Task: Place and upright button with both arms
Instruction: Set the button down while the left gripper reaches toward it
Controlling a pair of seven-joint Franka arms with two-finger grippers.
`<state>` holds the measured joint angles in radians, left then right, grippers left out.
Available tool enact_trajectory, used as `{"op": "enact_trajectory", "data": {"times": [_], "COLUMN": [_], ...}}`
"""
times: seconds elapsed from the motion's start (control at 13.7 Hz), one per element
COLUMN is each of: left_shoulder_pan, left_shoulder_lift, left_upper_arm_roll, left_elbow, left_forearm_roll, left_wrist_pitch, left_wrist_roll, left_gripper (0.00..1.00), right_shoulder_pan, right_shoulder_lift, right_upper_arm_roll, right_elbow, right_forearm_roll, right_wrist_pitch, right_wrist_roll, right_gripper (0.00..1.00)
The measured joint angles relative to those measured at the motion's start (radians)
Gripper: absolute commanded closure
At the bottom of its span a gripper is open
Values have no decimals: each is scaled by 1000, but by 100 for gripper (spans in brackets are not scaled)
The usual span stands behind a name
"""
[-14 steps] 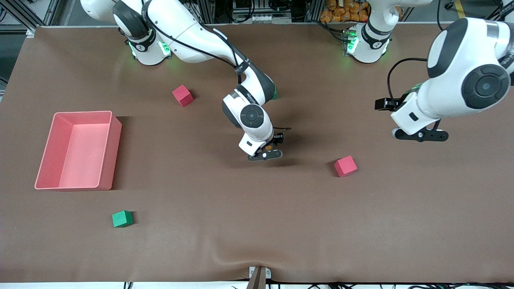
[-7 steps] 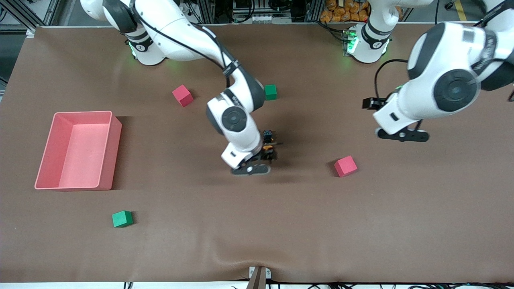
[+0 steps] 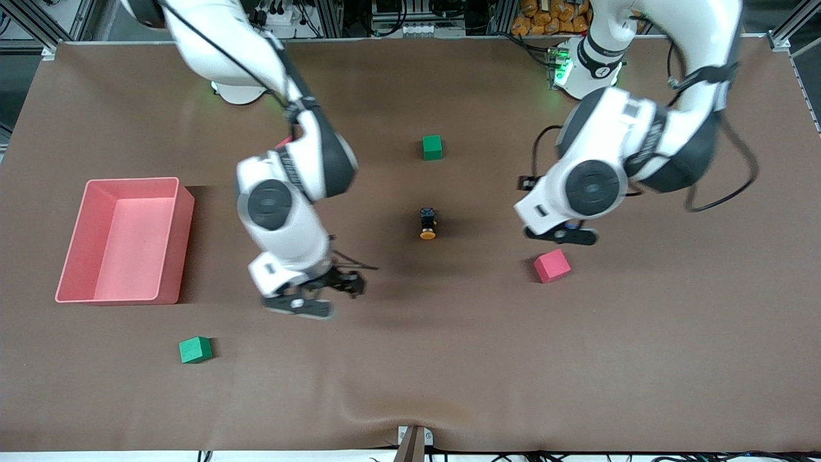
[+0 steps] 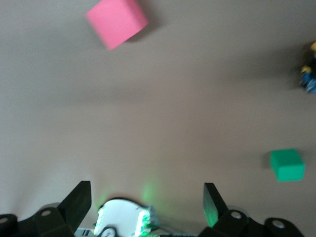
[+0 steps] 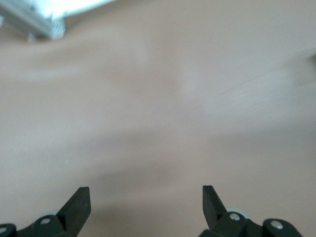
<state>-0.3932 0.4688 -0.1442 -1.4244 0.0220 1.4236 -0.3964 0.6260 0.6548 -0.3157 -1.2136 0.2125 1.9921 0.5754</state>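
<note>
The button (image 3: pixel 428 224) is seen lying on its side near the middle of the surface (image 3: pixel 449 359), apart from both claws. The right claw (image 3: pixel 321 292) is spread wide and empty, held over bare surface. The left claw (image 3: pixel 561 232) is likewise wide and empty, over bare surface. The button could be rolled away if it were nudged off-centre, being small and round-bodied.

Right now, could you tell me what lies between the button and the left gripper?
Nothing: in the front view only bare brown table separates the button from the open left gripper.
</note>
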Motion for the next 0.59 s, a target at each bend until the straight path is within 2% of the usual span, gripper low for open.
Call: {"op": "enact_trajectory", "data": {"times": [0.15, 0.22, 0.44, 0.59], "left_shoulder_pan": [-58, -76, -87, -90], "left_shoulder_lift": [82, 113, 182, 217], "left_upper_arm_roll": [-1, -2, -1, -1], "left_elbow": [65, 83, 98, 101], "left_forearm_roll": [0, -1, -85, -111], "left_wrist_pitch": [41, 62, 110, 128], "left_wrist_roll": [-61, -75, -79, -80], "left_gripper": [0, 0, 0, 0], "right_shoulder_pan": [-105, -163, -360, -435], "right_shoulder_lift": [-71, -98, -167, -204], "right_upper_arm_roll": [7, 29, 172, 214], "right_elbow": [0, 0, 2, 19], "right_forearm_roll": [1, 1, -4, -6], "right_wrist_pitch": [-91, -124, -193, -281], "right_wrist_roll": [-5, -10, -12, -15], "right_gripper": [0, 0, 0, 0]}}
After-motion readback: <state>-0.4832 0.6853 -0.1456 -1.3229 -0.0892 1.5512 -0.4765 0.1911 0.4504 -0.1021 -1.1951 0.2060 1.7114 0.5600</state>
